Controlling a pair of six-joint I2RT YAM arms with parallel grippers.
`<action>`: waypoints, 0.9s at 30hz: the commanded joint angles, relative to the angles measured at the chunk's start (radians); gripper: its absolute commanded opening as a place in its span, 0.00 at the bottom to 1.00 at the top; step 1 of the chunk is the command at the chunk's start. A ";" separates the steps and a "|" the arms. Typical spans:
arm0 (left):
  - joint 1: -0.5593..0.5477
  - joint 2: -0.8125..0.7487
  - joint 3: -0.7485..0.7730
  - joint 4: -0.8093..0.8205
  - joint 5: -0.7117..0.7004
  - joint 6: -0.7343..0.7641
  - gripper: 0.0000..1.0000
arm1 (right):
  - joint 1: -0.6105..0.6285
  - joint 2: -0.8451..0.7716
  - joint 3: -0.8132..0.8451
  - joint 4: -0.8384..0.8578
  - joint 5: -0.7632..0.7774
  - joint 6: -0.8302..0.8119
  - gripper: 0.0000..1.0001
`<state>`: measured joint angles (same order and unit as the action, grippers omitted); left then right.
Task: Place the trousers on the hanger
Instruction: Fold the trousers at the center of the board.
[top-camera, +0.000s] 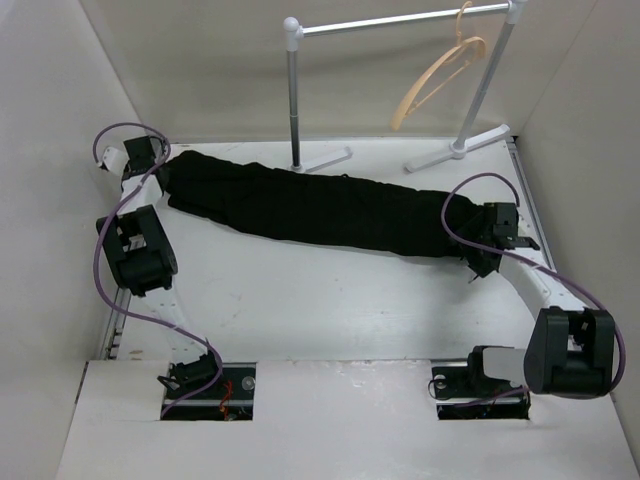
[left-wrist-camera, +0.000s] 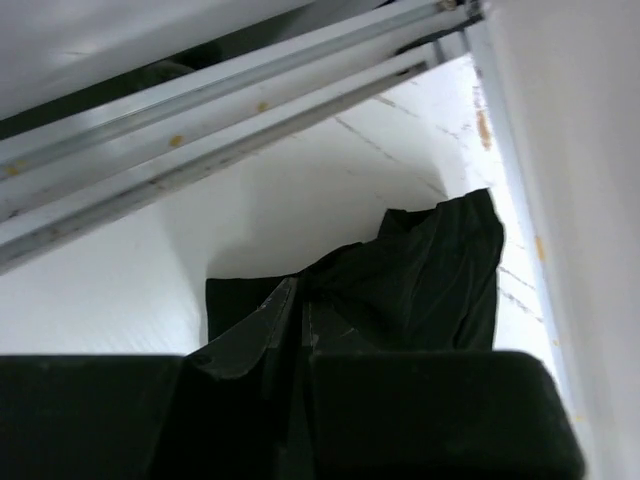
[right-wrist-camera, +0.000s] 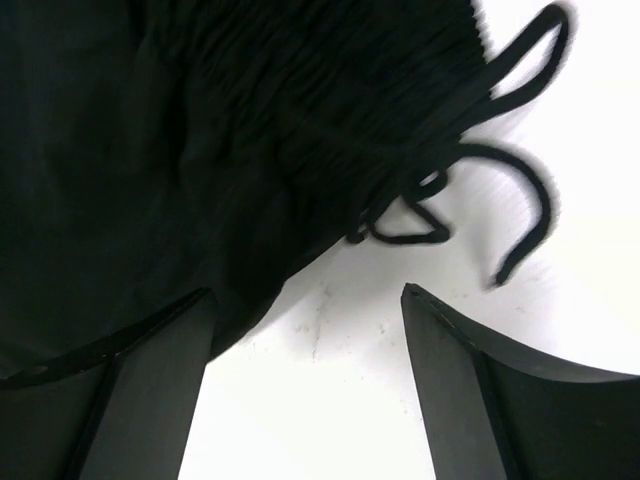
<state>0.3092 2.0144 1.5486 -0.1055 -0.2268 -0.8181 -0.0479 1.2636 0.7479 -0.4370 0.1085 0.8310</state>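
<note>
White tabletop (top-camera: 300, 310) is holding the long black cloth trousers (top-camera: 320, 210), left gripper (left-wrist-camera: 300, 335) clamping the far-left end, right gripper (right-wrist-camera: 305, 292) sitting fingers-apart at the right-hand waistband (right-wrist-camera: 330, 110), probably needing a deep bite before lifting toward the thin tan wooden hanger (top-camera: 440, 75) hanging far right.

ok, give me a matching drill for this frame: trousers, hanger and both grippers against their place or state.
Things:
1. trousers
2. hanger
3. left gripper
4. right gripper

Place or state:
a. open, at the waistband end
b. hangs on the rail
c. shut on black cloth
d. lies stretched along the table

Pairs: 1-d, 2-b, 3-c, 4-a
</note>
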 joint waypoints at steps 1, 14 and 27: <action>0.015 -0.002 0.007 -0.040 -0.039 0.034 0.06 | -0.028 0.000 0.044 0.035 0.008 0.005 0.82; -0.014 -0.192 -0.240 -0.024 -0.053 -0.006 0.61 | -0.083 0.083 0.065 0.089 -0.015 0.010 0.84; -0.068 -0.085 -0.326 0.173 0.193 -0.131 0.65 | -0.171 0.226 0.038 0.213 -0.070 0.059 0.48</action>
<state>0.2340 1.8946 1.1923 0.0101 -0.0795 -0.9100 -0.1989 1.4883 0.7765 -0.2897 0.0380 0.8787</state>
